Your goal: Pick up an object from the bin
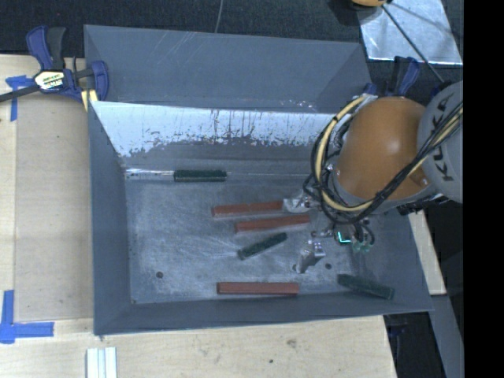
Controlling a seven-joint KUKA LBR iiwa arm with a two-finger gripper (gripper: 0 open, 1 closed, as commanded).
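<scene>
Claw point(309, 258) sits low over the floor of the bin point(110, 235); can't tell if it's open or closed. Nearest thing is a short, slim dark stick point(262, 246), tilted, just left of the claw. Count is three dark sticks, with the second one point(366, 287) just right of the claw and the third point(199, 176) far up-left of it, and three flat red-brown bars: upper bar point(248, 209) and middle bar point(272, 224) up-left of the claw, lower bar point(257, 288) down-left.

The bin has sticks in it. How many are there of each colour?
Reddish-brown sticks: 3
Dark sticks: 3
Total: 6
</scene>
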